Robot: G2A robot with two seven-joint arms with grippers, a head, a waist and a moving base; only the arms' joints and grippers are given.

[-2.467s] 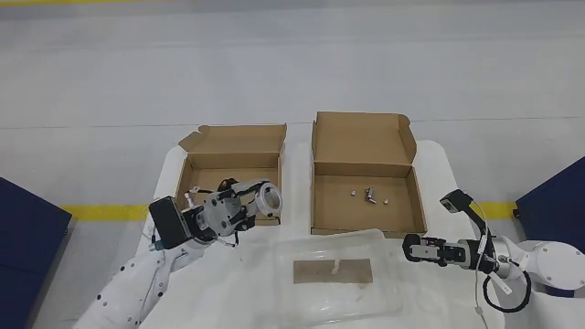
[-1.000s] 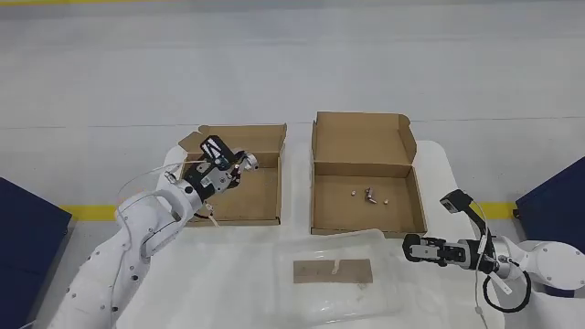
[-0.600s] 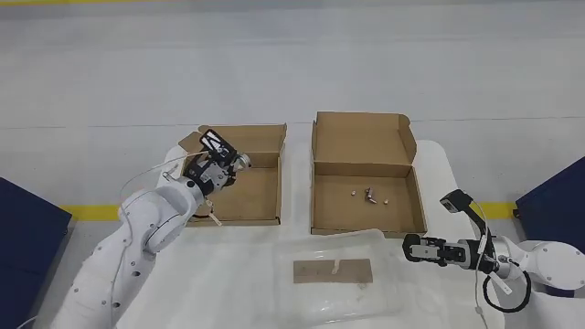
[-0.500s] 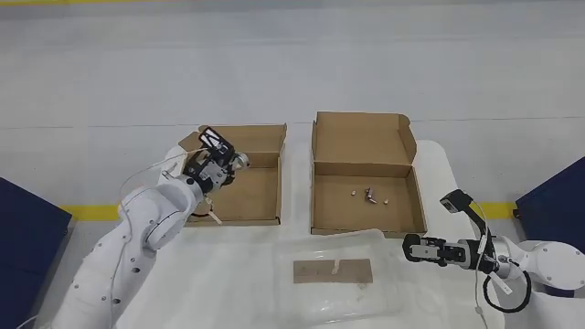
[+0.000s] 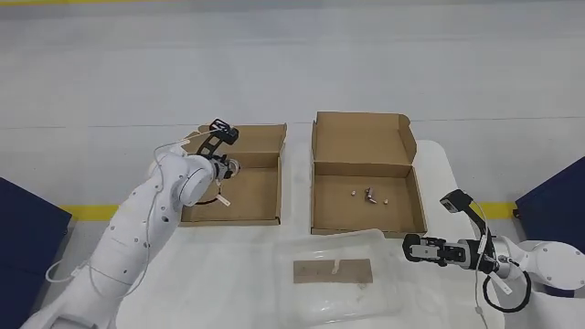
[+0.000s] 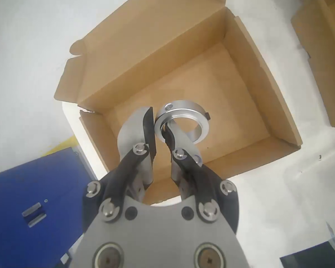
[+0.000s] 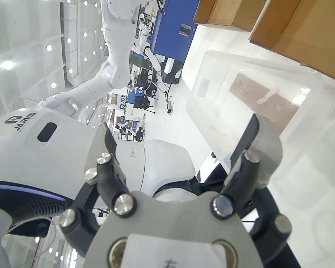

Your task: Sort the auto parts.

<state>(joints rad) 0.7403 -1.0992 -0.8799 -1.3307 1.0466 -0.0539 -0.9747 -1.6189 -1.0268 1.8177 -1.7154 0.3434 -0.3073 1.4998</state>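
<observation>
One gripper sits near you: the right gripper (image 7: pixel 181 125) hangs spread wide beside the clear plastic bin (image 7: pixel 209 90). Farther out, your left gripper (image 6: pixel 156 129) pinches the silver metal collar ring (image 6: pixel 181 107) by its rim, one finger through the bore, directly over the open brown cardboard box (image 6: pixel 167 51); releasing straight down should land it inside.

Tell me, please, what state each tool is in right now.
Left tool: closed on a metal ring, over the open cardboard box.
Right tool: open, holding nothing.
</observation>
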